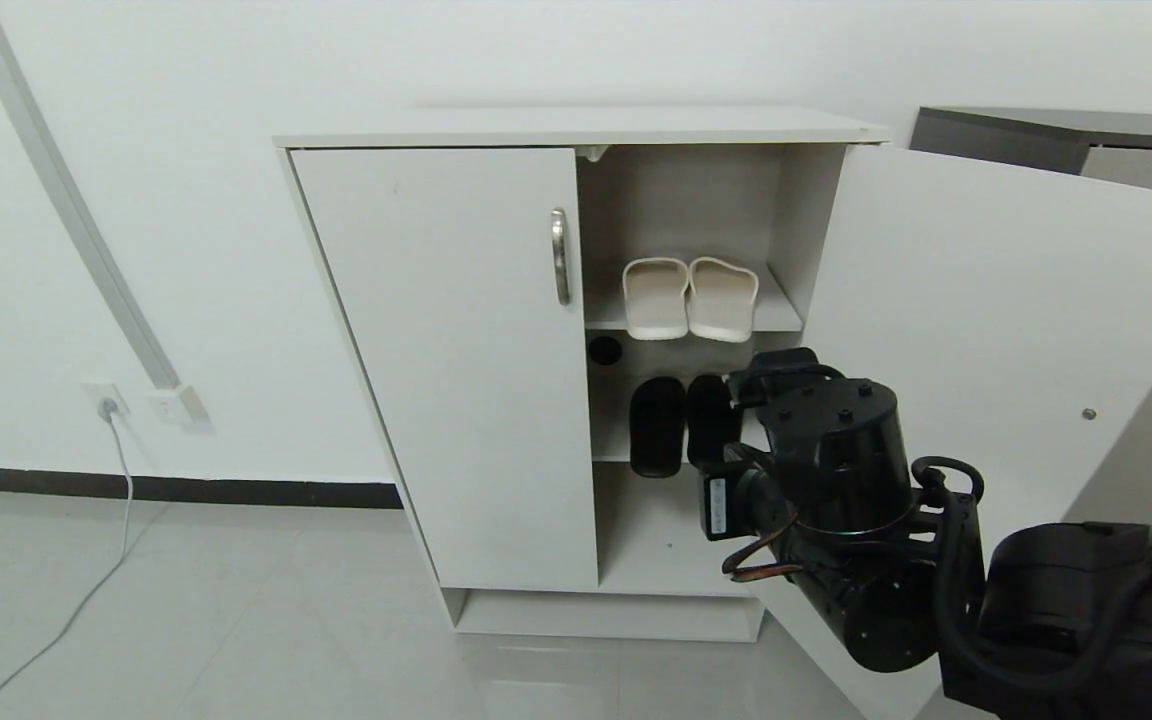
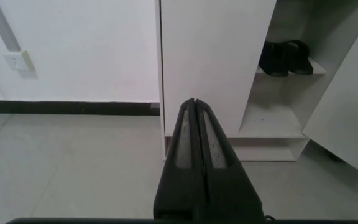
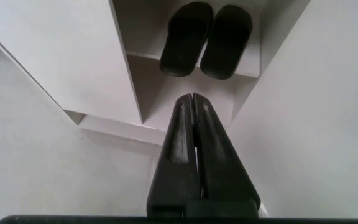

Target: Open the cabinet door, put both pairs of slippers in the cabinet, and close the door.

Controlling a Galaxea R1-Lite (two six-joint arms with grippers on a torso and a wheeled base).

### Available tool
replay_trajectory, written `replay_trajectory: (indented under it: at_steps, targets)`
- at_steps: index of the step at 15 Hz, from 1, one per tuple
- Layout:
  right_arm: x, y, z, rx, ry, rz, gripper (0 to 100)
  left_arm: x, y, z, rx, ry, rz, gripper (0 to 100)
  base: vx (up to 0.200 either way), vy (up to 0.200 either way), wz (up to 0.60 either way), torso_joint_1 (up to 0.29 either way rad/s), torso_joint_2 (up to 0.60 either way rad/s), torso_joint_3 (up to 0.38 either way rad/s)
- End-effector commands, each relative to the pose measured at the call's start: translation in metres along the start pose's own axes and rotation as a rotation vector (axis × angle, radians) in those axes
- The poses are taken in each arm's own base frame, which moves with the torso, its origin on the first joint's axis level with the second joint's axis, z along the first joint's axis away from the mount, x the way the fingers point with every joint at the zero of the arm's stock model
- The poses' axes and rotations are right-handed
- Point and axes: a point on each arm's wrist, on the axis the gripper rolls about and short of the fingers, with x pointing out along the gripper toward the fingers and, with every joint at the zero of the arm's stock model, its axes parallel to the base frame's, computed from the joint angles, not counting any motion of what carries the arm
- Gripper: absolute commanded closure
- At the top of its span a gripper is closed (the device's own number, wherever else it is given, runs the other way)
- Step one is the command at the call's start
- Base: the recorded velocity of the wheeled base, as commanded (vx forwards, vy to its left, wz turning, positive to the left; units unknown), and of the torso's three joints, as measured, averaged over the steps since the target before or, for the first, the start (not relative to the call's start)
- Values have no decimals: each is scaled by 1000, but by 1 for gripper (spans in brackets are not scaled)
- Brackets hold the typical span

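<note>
The cabinet (image 1: 576, 125) is a boxy piece of smooth white laminate with flat slab doors; the left door (image 1: 446, 360) is shut and carries a slim curved metal handle (image 1: 560, 257); the right door (image 1: 986, 320) stands swung wide open. Inside, the top shelf (image 1: 781, 318) holds the white slippers (image 1: 656, 298), matte and rounded, side by side and touching; the middle shelf (image 1: 611, 445) holds the black slippers (image 1: 658, 425), also side by side, soles down; the bottom compartment (image 1: 656, 540) is bare white board. The floor (image 1: 236, 620) is glossy pale grey tile.

The right pincer (image 3: 192, 98) is clenched, its two black tapered fingers pressed flat together and empty; it hangs just in front of the open side, apart from the black slippers and between the left door's edge and the right door. The left pincer (image 2: 194, 101) is likewise clenched and empty, over the floor before the left door.
</note>
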Motion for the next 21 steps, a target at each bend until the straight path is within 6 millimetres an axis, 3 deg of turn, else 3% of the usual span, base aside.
replay_trajectory:
  at_steps: [1,7,21]
  targets:
    - [0,0,0,-1,1,0,100,0,0,0,0,2,1,100,0,0,0,0,0,0]
    - [0,0,-1,-3,3,0,100,0,0,0,0,2,1,100,0,0,0,0,-20,-23]
    - [0,0,-2,-8,6,-1,100,0,0,0,0,2,1,100,0,0,0,84,-423,-345]
